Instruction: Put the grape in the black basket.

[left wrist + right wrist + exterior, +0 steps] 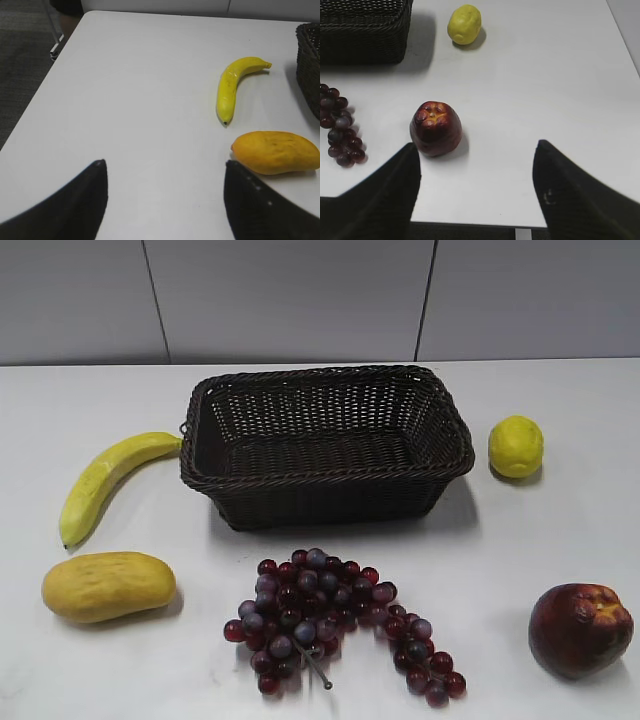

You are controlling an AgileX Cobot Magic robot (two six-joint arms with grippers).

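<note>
The left gripper [162, 200] has its fingers wide apart, holding nothing. The right gripper [476, 187] is wide apart too, above the table's near edge. Only the finger tips show. The grape [335, 620] lies on the table [300, 690] in front of the black basket [325, 445], partly cut off in the right wrist view.

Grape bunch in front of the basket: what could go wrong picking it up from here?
1. The grape bunch sprawls in two lobes; a pinch on one may leave the rest dangling or slipping.
2. The apple sits close by the right gripper and could get nudged.
3. The black basket has a raised rim; trailing grapes may catch on it.
</note>
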